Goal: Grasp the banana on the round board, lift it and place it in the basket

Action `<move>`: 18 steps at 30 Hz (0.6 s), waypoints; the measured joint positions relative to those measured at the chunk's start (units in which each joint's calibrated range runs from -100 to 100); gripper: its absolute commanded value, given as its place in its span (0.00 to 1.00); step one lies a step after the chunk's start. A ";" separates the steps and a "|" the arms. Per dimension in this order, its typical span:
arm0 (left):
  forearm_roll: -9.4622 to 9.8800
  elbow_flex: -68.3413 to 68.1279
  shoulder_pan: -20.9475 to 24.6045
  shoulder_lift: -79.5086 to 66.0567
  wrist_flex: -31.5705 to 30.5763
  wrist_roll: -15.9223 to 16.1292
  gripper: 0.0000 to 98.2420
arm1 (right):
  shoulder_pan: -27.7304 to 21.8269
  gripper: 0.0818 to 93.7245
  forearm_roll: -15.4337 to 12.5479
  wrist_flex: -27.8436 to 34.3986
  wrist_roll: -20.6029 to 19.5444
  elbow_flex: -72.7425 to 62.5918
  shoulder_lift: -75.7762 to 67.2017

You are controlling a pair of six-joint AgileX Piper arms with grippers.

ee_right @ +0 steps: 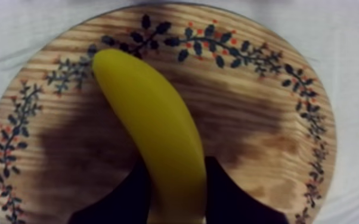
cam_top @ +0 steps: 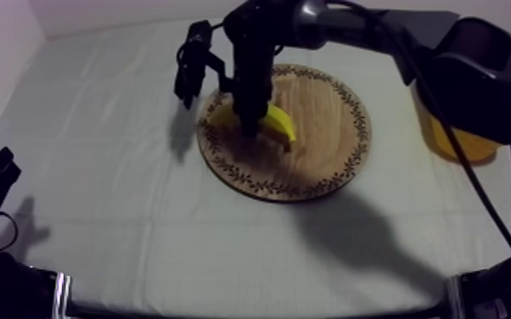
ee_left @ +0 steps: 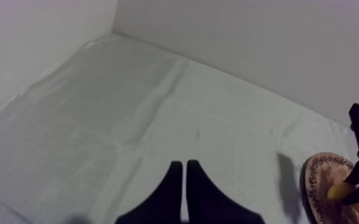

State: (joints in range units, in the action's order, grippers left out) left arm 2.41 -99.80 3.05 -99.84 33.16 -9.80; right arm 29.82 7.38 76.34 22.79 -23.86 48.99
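Right gripper [cam_top: 253, 129]: black fingers [ee_right: 235, 199] pinch the middle of the banana [ee_right: 152, 113] from both sides | Banana: lies on the round wooden board [cam_top: 322, 148], toward its left rim | Yellow basket [cam_top: 467, 144]: near the board's right side | Left gripper [ee_left: 182, 173]: fingers pressed together over bare cloth [cam_top: 140, 212], well apart from the board

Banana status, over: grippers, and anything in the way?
Right gripper shut on banana, banana lying on board. Left gripper shut, over cloth. Nothing seen blocking basket.
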 measured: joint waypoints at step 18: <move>0.00 0.00 0.00 0.00 0.00 0.00 0.00 | 1.21 0.15 -1.97 6.25 -0.50 7.83 -27.05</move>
State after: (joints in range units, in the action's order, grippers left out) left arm 2.41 -99.80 3.05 -99.84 33.16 -9.80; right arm 31.02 5.41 82.59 22.29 -16.03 21.93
